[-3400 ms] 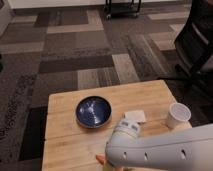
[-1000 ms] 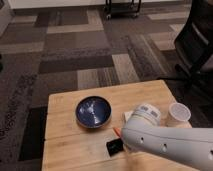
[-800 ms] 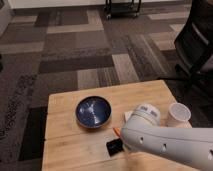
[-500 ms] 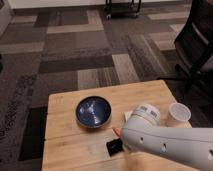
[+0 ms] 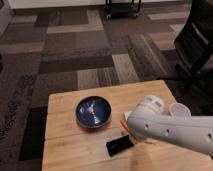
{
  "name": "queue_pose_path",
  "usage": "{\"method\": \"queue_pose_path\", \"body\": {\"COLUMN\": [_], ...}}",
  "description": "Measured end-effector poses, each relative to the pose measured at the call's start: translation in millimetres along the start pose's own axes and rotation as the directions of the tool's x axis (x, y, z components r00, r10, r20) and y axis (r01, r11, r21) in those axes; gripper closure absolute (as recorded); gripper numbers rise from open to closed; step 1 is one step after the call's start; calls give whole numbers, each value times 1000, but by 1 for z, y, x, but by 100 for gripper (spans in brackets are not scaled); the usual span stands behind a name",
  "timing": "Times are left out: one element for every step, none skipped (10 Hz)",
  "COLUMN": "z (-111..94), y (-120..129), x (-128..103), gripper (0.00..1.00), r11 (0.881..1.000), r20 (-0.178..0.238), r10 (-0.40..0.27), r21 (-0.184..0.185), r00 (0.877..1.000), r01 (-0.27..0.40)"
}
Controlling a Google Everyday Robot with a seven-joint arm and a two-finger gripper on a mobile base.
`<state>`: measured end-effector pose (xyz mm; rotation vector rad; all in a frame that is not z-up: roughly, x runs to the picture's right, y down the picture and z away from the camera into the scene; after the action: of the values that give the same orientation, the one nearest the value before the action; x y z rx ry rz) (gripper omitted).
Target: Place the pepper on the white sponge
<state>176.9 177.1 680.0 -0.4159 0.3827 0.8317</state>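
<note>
My end effector (image 5: 129,128) low over worktop (image 5: 65,150) centre, clenched on pepper (image 5: 124,122), only orange sliver visible. I can't see white sponge behind arm (image 5: 170,132). Nearby: blue bowl (image 5: 94,111) left, black device (image 5: 120,144) in front, white cup (image 5: 178,110) right.

Our arm (image 5: 170,131) is a smooth white tube, round-capped, dotted with dark screw holes; our claw hides under it at seven o'clock.

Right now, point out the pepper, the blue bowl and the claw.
pepper (image 5: 124,121), camera view, orange sliver beside the arm (image 5: 170,131).
blue bowl (image 5: 94,111), camera view, bare inner bottom.
claw (image 5: 128,126), camera view, arm's tip, mostly hidden, against the pepper.
</note>
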Motion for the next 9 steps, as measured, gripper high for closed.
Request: {"method": "queue_pose_path", "body": {"z": [5,12,16,16,16,16,16,16,16], "y": [-21,-40,-48,-49,-49,-48,-48,-49,-49], "x": [-15,-35,-44,-43,-43,-43,-43,-42,-42], "gripper": [100,100,100,100,100,100,100,100,100], "r11": [1000,998,997,997,997,997,997,997,998], "r20": [-2,-1,-2,-2,-2,-2,-3,-3,-3], "r10": [0,-12,-17,-15,-16,-16,-16,-15,-15], "r21": [31,58,69,69,69,69,69,69,69], "r00": [1000,1000,1000,1000,1000,1000,1000,1000,1000], "r01": [0,12,17,15,16,17,16,15,15]}}
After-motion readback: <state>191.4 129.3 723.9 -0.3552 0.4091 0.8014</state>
